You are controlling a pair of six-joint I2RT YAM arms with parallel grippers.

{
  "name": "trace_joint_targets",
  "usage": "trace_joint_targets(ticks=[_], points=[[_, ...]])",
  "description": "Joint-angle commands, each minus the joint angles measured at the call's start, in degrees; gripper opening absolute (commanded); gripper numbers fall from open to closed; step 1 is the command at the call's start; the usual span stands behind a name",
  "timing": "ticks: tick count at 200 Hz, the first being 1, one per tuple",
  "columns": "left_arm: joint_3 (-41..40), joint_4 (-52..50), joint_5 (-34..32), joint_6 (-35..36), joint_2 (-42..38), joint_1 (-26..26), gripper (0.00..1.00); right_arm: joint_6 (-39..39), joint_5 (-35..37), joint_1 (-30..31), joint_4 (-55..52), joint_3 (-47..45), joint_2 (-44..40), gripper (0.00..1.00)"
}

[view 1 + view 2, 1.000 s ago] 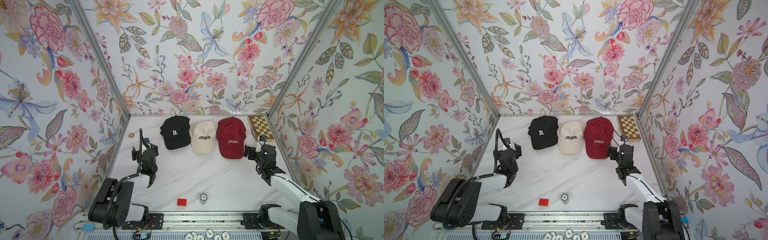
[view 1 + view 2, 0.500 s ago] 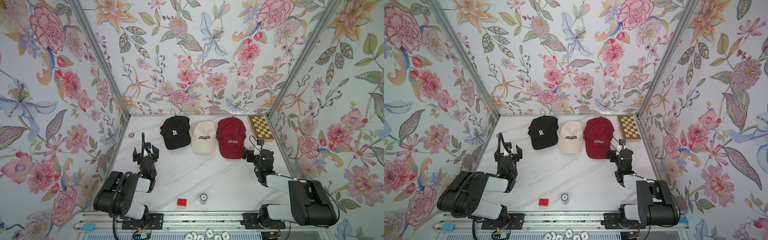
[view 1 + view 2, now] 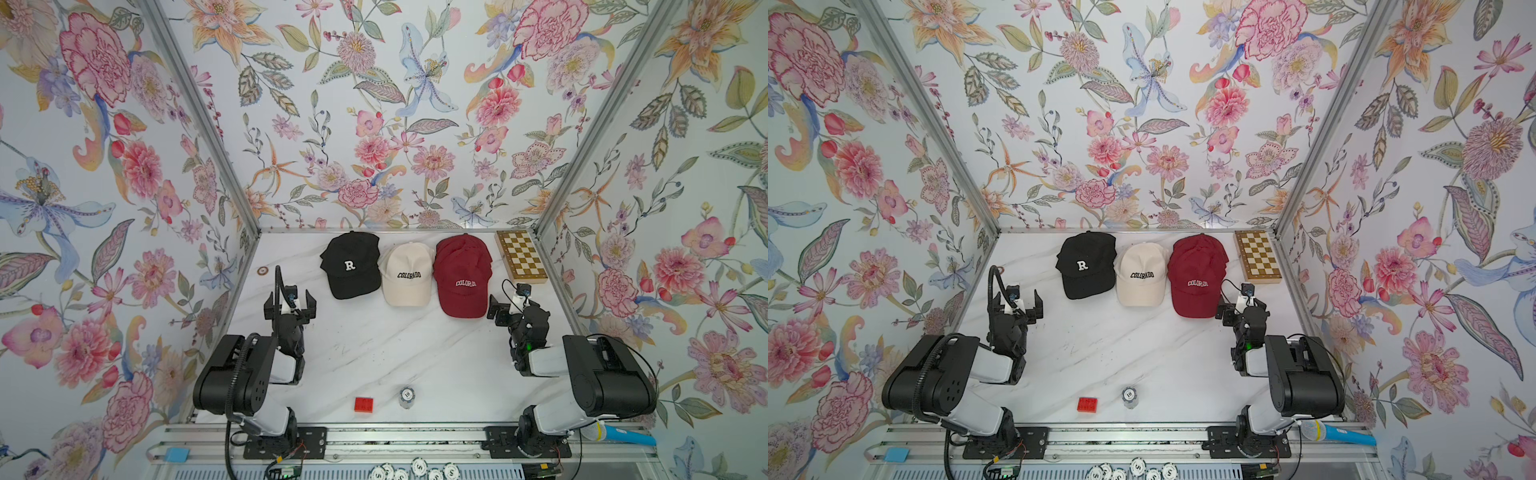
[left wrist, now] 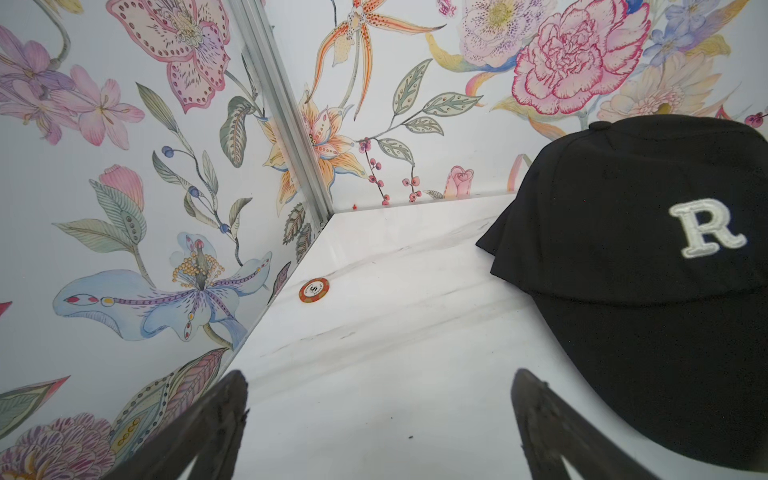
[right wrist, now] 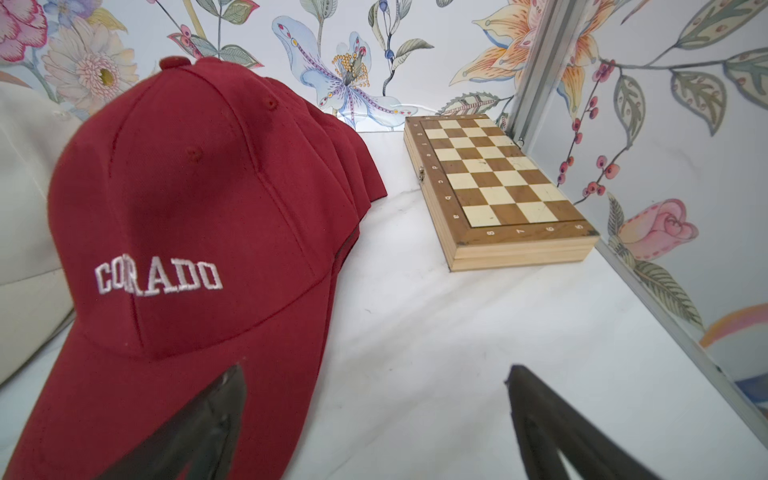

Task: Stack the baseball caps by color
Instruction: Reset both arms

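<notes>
**Three single-colour piles at the back of the worktop [image 3: 395,353]; both pincers spread and empty.**

You have the black caps [image 3: 351,266], cream caps [image 3: 405,274] and dark red caps [image 3: 463,274] side by side, brims toward the arms and each colour on its own, so the sorting looks done. The left pincer [image 4: 380,374] and right pincer [image 5: 376,374] sit low with jaws wide, holding nothing, which reads as parked. You cannot count any pile from above. The right wrist view shows several red edges fanned out, the left wrist view shows one black edge under the top cap, and cream is cut off. A crease swallows some of the red cap's lettering. One finger [image 5: 199,428] of the right pincer overlaps the red brim, but contact is unclear.
</notes>
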Motion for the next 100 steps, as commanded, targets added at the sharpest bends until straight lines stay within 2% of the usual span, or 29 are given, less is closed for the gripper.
trace_joint_targets(ticks=[1, 100], points=[[0.77, 0.02, 3.50, -1.01, 0.10, 0.43, 1.00, -0.30, -0.74, 0.08, 0.71, 0.69, 0.02, 0.99], [0.43, 0.63, 3.47, -0.87, -0.06, 0.34, 1.00, -1.11, 0.83, 0.96, 0.44, 0.84, 0.00, 0.99]])
